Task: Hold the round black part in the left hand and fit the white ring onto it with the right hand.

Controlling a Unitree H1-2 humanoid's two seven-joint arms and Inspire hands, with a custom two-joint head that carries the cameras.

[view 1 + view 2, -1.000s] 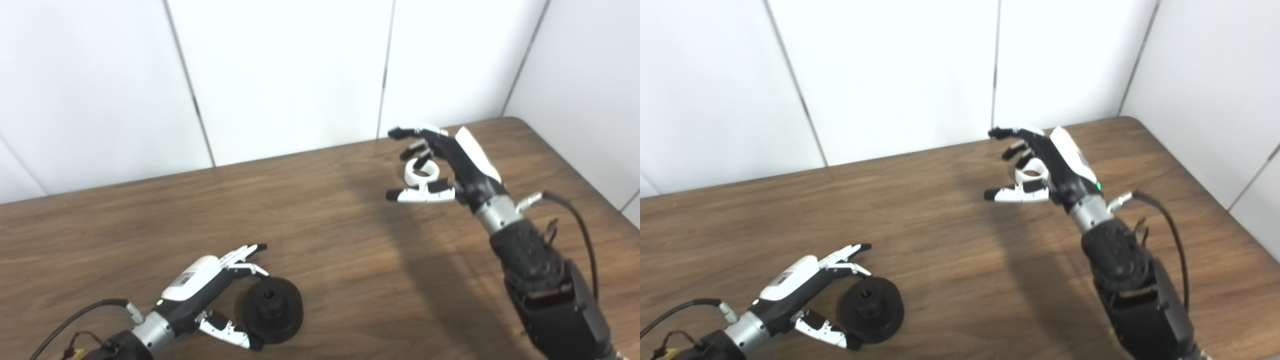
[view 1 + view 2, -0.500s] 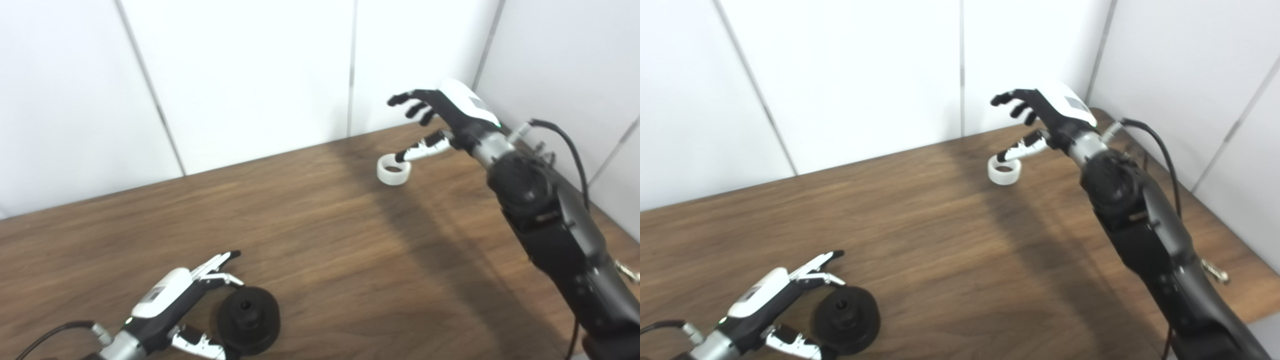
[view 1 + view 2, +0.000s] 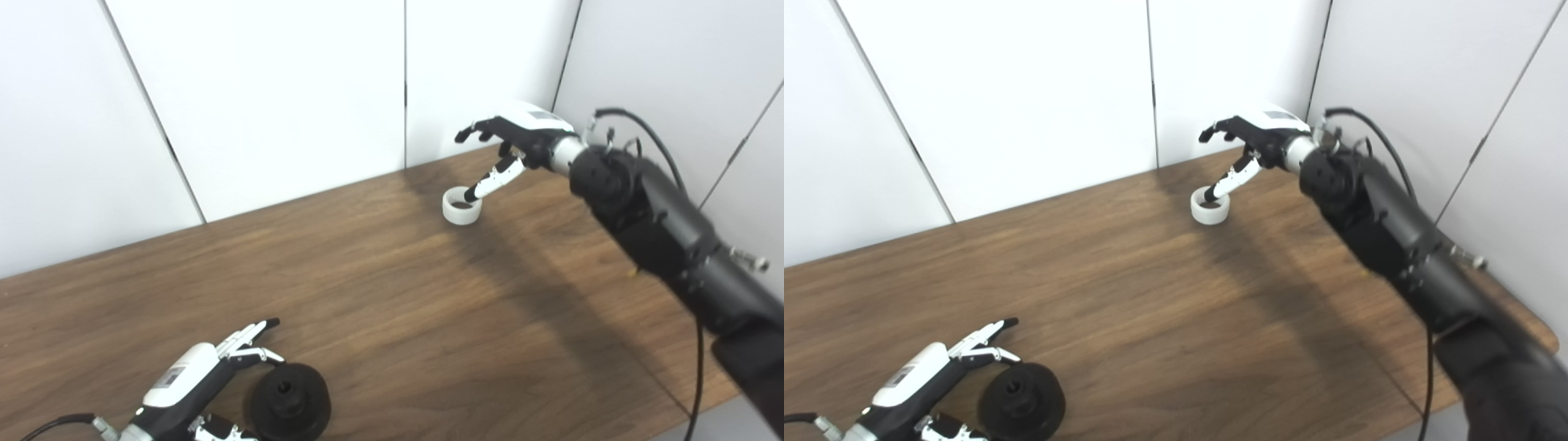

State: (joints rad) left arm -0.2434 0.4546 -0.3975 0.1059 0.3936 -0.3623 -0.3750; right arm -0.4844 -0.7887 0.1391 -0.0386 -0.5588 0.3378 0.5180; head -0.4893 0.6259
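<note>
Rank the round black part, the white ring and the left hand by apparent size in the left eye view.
1. Left hand, partly cut off by the frame's bottom edge.
2. Round black part, nearly as large and similarly near the camera.
3. White ring, smallest but farthest away.

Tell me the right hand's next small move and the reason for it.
Probably lower the right hand and close its fingers on the white ring. The ring lies flat on the table, not held; the hand is open above it, only the thumb tip reaching its rim. The left hand holds the round black part.
</note>
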